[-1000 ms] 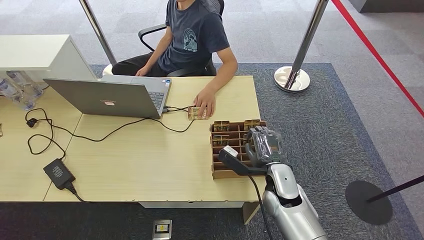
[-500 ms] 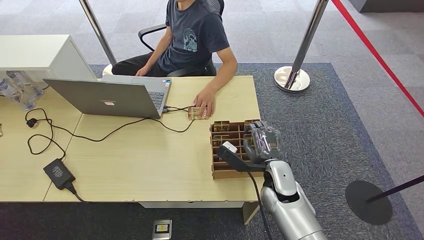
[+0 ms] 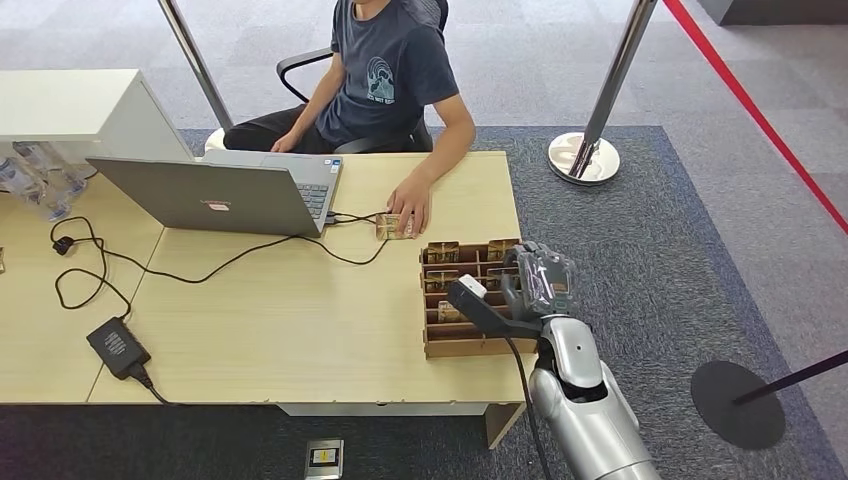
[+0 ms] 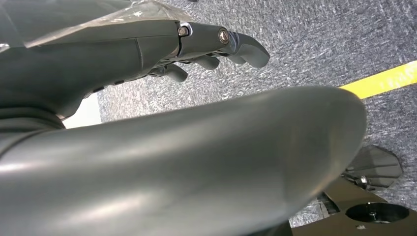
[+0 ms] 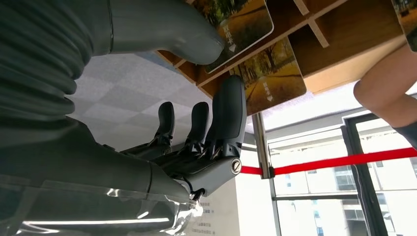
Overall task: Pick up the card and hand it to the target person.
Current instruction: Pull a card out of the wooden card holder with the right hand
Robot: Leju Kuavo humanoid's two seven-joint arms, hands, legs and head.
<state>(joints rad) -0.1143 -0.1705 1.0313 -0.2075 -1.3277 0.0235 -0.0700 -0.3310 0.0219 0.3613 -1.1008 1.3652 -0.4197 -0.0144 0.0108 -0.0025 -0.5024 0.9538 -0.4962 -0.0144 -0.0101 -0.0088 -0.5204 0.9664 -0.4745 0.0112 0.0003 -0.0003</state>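
Observation:
A wooden card rack [image 3: 455,345] stands at the table's right end, with landscape-printed cards [image 3: 441,253] upright in its far slots. My right hand [image 3: 535,285] hovers over the rack's right side, fingers apart, holding nothing. In the right wrist view its thumb [image 5: 196,42] lies against one card [image 5: 246,22] and a dark finger [image 5: 231,108] sits beside another card [image 5: 273,73] in the rack [image 5: 344,39]. A seated person [image 3: 390,70] rests a hand [image 3: 411,208] on a separate card [image 3: 392,227] on the table. My left hand [image 4: 211,49] hangs over carpet, holding nothing.
An open laptop [image 3: 215,192] with cables and a black power adapter [image 3: 118,347] occupy the table's left half. Plastic bottles [image 3: 30,175] stand at the far left. A stanchion base [image 3: 584,158] and red rope lie to the right, beyond the table.
My right hand has moved forward and a little right over the rack, toward the far slots with cards. The person has not moved.

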